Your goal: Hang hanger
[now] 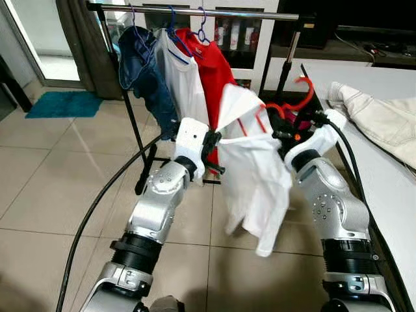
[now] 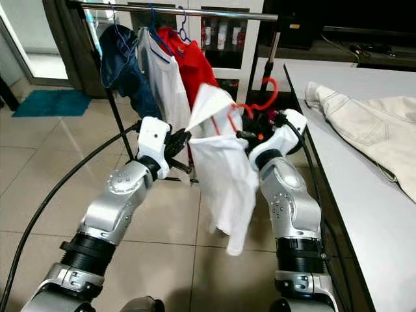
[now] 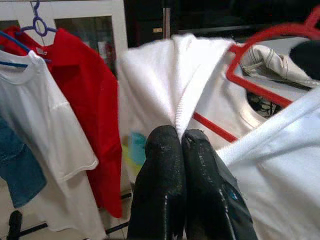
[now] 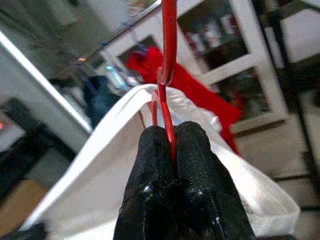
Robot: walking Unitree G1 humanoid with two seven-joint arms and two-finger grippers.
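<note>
A white shirt (image 1: 253,169) hangs on a red hanger (image 1: 292,104) between my two arms, in front of the clothes rack. My right gripper (image 4: 172,135) is shut on the red hanger (image 4: 167,75) just below its hook. My left gripper (image 3: 180,142) is shut on the edge of the white shirt's (image 3: 165,80) opening. The hook (image 2: 268,91) points up, below and to the right of the rail (image 1: 195,11). A blue garment (image 1: 140,65), a white tee (image 1: 185,84) and a red shirt (image 1: 214,71) hang on the rail.
A white table (image 1: 377,162) with a cream jacket (image 1: 383,120) runs along my right side. A black cable (image 1: 97,208) crosses the tiled floor at my left. A teal mat (image 1: 65,104) lies far left. A white cabinet (image 1: 247,32) stands behind the rack.
</note>
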